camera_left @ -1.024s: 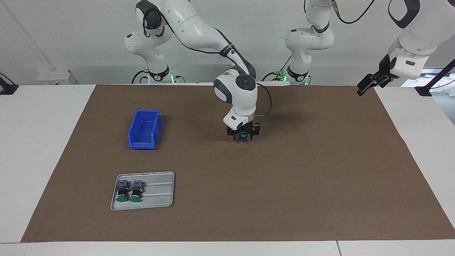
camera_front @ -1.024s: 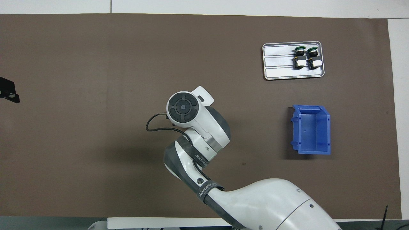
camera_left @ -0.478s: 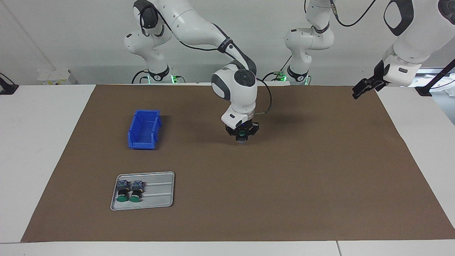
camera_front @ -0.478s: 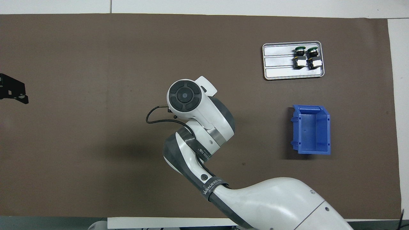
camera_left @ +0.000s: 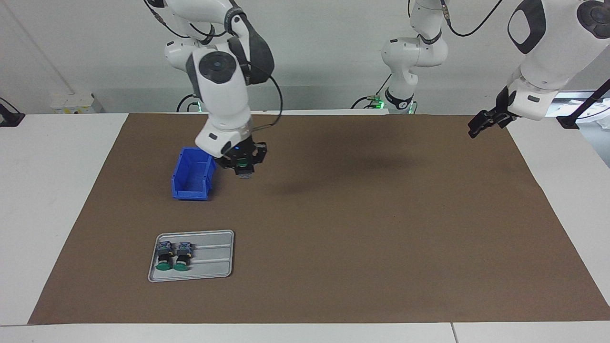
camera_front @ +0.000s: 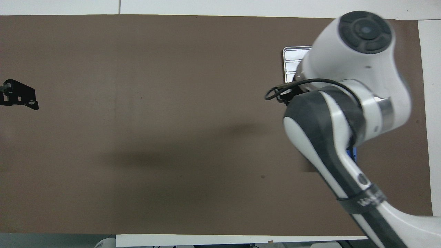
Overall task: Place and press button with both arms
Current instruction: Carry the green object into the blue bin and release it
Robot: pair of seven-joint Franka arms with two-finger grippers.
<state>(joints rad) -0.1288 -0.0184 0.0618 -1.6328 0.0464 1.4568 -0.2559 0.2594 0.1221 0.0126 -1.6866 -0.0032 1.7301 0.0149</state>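
Bystanders on my desk

I see a blue bin [camera_left: 192, 174], and a grey tray [camera_left: 209, 257] carrying two green-capped switches [camera_left: 173, 256] side by side.

Overhead: right arm [camera_front: 348, 103] hides blue bin, most of tray [camera_front: 291, 57]; left gripper [camera_front: 19, 96] cut off.

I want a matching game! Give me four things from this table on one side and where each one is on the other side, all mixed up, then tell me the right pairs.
Things
1. button
2. blue bin
3. two green-capped switches
4. left claw

Places
A. lying side by side on the grey tray
B. up in the air over the mat's edge at the left arm's end
C. gripped in the right claw, up in the air beside the bin
D. standing on the brown mat, nearer to the robots than the tray

Pairs: 1-C, 2-D, 3-A, 4-B
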